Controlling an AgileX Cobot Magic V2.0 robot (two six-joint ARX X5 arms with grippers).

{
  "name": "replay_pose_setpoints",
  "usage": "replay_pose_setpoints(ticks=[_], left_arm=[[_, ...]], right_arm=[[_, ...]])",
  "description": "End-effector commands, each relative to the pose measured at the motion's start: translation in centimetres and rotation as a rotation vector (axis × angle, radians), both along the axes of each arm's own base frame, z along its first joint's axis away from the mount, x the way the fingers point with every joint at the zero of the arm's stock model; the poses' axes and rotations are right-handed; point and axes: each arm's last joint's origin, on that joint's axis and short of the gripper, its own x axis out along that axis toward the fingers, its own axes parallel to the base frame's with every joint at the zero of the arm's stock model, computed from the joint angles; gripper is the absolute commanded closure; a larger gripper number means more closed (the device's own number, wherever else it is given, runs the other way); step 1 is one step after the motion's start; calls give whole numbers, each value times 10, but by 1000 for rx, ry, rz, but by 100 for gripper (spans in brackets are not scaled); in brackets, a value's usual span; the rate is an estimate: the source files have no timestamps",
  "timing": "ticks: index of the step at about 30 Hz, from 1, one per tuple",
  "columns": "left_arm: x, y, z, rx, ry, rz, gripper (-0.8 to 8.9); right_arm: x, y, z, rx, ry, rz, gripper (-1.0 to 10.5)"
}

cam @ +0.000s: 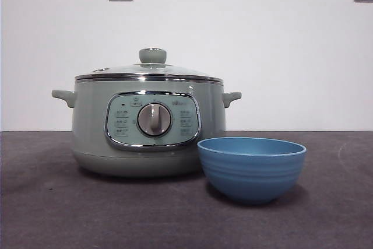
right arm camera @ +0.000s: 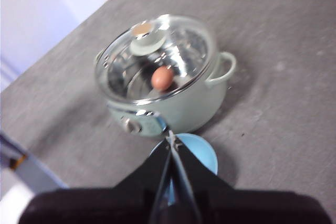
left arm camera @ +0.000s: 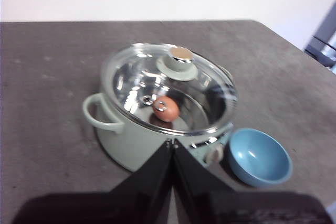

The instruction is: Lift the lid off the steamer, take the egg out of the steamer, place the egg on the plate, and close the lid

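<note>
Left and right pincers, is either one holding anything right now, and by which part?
Nothing is held: the left pincer and right pincer are both shut and empty.

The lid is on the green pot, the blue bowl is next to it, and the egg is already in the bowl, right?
Not quite. The egg is inside the pot, under the glass lid, as both wrist views show. The blue bowl has nothing in it. The lid is on, and the bowl does sit beside the pot.
</note>
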Motion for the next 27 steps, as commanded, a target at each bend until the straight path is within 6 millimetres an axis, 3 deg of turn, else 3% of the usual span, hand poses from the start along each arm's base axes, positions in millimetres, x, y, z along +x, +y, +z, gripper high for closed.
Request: replay_pose_setpoints(ticks=[1, 7, 8, 10, 11, 12, 13, 21, 27], left_arm=[[1, -1, 4, 26, -11, -55, 821], [3, -1, 6, 11, 3, -70, 807], [4, -1, 6, 7, 7, -68, 760], [4, -1, 6, 5, 8, -67, 573], [4, -1, 6, 6, 7, -67, 408], [4, -1, 6, 6, 6, -67, 302], [4, -1, 6, 6, 5, -68, 251], [11, -1, 12, 7, -10, -70, 247], [30, -3, 31, 2, -17, -113, 247]], right_arm=[[1, 2, 6, -44, 3, 85, 958], [8, 5, 6, -46, 56, 129, 932], [8, 5, 5, -46, 59, 129, 875], [8, 5, 5, -46, 59, 128, 683], [9, 5, 6, -41, 63, 124, 526], [9, 5, 6, -38, 67, 121, 412], [9, 5, 6, -36, 69, 120, 331], [9, 5, 6, -33, 72, 117, 298], [9, 5, 6, -32, 73, 117, 298]])
